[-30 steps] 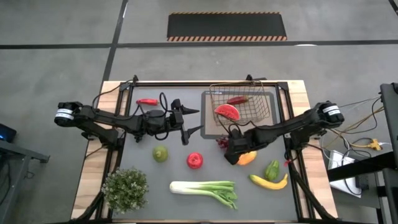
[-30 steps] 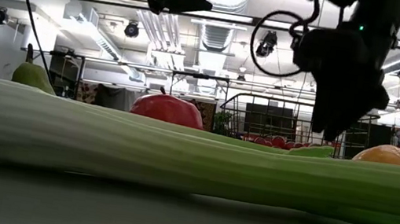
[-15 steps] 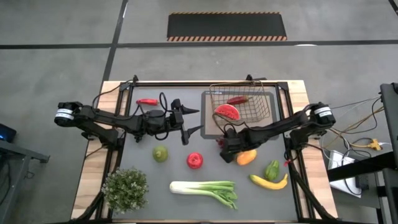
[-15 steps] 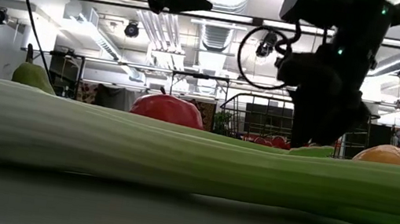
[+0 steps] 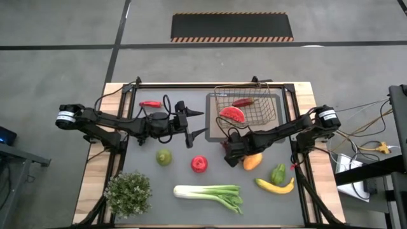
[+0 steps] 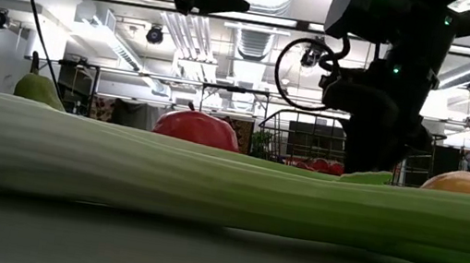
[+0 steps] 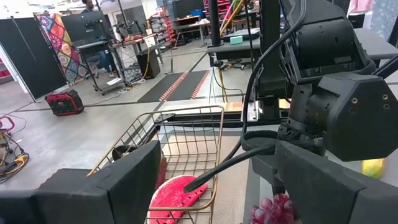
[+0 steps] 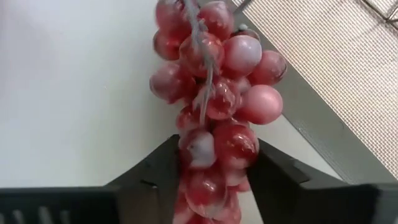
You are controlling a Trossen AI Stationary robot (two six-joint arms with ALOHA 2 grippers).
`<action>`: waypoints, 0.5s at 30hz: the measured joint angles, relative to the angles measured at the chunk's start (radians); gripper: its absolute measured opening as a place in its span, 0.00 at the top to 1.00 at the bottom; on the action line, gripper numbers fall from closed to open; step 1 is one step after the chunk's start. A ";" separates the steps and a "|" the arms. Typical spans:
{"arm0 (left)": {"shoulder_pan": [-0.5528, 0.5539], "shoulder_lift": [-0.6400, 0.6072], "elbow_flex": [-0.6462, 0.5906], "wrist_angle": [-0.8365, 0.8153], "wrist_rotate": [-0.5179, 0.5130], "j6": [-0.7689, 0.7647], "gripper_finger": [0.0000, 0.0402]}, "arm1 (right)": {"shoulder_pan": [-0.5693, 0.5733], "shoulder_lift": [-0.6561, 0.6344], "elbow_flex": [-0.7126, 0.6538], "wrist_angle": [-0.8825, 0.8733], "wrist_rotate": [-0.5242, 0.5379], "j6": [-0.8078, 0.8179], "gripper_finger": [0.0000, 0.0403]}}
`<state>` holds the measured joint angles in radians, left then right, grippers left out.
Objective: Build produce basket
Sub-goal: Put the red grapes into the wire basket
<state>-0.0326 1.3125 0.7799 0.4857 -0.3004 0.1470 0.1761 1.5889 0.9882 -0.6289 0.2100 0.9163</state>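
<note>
The wire basket (image 5: 249, 107) stands at the table's far right on a grey mat, with a watermelon slice (image 5: 232, 114) and a red chilli (image 5: 243, 102) inside. The pink-red grapes (image 8: 211, 93) lie on their side on the table by the mat's near left corner. My right gripper (image 5: 229, 147) has come down on them and is closing on one end of the bunch. My left gripper (image 5: 196, 126) hangs open and level above the table's middle, holding nothing. My right gripper has one end of the grape bunch (image 8: 214, 152) between its two fingers (image 8: 158, 177), one finger on each side. The fingers slant steeply down from the table's right side. The rest of the bunch, with its stem, stretches away from the fingers and lies on the table.
On the table lie a second chilli (image 5: 151, 104), a green fruit (image 5: 165, 156), an apple (image 5: 199, 164), a mango (image 5: 252, 161), a green pepper (image 5: 278, 173), a banana (image 5: 275, 186) and a leek (image 5: 210, 194). A potted plant (image 5: 128, 193) stands at the near left.
My right gripper has sunk toward the table and shifted a little toward the table's left, onto the grapes. The grapes lie where they were.
</note>
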 joint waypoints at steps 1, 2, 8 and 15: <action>0.000 0.000 0.000 0.000 0.000 0.000 0.25 | 0.000 -0.001 0.000 0.000 0.000 -0.005 0.67; 0.000 0.000 0.000 0.000 0.000 0.000 0.25 | 0.000 -0.001 0.000 0.001 0.000 -0.012 0.69; 0.000 0.000 0.000 0.000 -0.001 0.001 0.25 | 0.000 -0.011 0.000 0.006 0.000 -0.039 0.78; 0.000 0.000 0.002 0.003 -0.003 0.014 0.25 | 0.000 -0.071 0.000 0.008 -0.008 -0.119 0.82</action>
<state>-0.0326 1.3125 0.7815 0.4885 -0.3039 0.1605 0.1761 1.5183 0.9882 -0.6208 0.2020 0.7973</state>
